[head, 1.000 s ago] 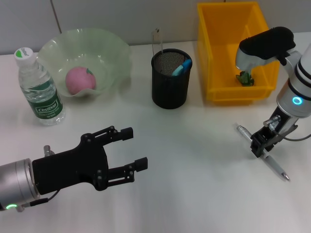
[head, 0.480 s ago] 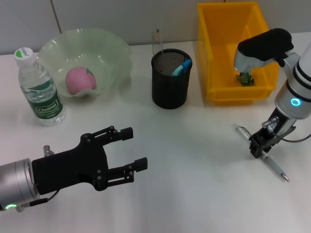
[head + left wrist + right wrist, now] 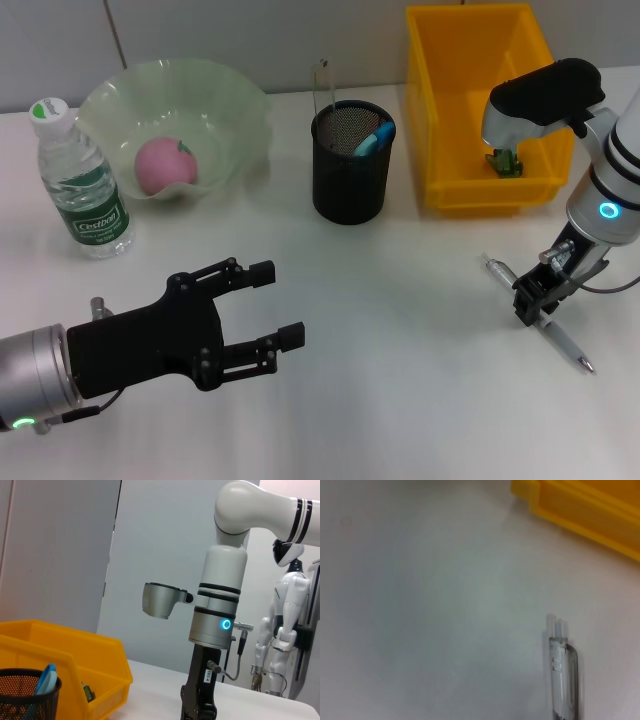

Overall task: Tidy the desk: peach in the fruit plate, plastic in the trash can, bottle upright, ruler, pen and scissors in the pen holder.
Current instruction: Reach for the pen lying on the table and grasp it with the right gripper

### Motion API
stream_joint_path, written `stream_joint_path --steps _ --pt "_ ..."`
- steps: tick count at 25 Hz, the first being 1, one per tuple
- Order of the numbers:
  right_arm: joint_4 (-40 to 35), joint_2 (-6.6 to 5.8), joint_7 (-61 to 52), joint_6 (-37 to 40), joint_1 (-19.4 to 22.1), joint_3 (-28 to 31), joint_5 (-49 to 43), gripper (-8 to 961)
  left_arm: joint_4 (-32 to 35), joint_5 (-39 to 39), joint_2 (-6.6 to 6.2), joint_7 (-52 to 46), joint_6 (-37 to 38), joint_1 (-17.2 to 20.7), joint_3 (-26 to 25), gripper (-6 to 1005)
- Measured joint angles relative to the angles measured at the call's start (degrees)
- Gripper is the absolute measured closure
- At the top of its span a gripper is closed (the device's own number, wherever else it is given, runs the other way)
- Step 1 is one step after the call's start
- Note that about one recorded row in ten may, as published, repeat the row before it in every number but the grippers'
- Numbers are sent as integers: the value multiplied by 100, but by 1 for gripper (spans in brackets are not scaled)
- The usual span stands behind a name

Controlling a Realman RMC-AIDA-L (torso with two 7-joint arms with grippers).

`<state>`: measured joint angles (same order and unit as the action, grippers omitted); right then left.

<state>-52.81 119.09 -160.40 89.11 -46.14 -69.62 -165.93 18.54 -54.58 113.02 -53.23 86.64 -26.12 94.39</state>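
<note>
- We saw the right gripper (image 3: 530,305) lowered onto the pen (image 3: 540,325) at the right side of the white bench (image 3: 400,300); its jaws stood astride the pen's middle, but we could not tell whether they had closed on it.
- The pen lay flat and slantwise on the bench, its ends showing on either side of the gripper, in front of the yellow bin (image 3: 480,105) and apart from it. In the right wrist view we saw the pen's clear end (image 3: 562,670) on the bare bench, with the bin's edge (image 3: 580,510) beyond.
- The left gripper (image 3: 265,320) hovered over the near left part of the bench, its jaws spread open and holding nothing.
- The peach (image 3: 164,165) sat in the pale green fruit plate (image 3: 235,110) at the back left.
- The bottle (image 3: 85,185) stood upright just beside the plate, on its left, green cap on.
- The black mesh pen holder (image 3: 350,165) stood between the plate and the bin, with a blue-handled item (image 3: 375,138) and a thin clear ruler (image 3: 320,85) standing in it.
- A small green object (image 3: 503,160) lay in the bin, partly hidden by the right arm (image 3: 600,190).
- In the left wrist view we saw the right arm (image 3: 217,610) upright over the bench, with the bin (image 3: 100,665) and the pen holder (image 3: 25,695) on one side of it.
</note>
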Motion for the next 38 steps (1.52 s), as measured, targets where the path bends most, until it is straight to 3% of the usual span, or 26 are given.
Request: stream_joint_path --steps 38 --pt "17 -9 1 -8 -6 -16 -46 720 0 0 -20 -3 -5 -24 -17 201"
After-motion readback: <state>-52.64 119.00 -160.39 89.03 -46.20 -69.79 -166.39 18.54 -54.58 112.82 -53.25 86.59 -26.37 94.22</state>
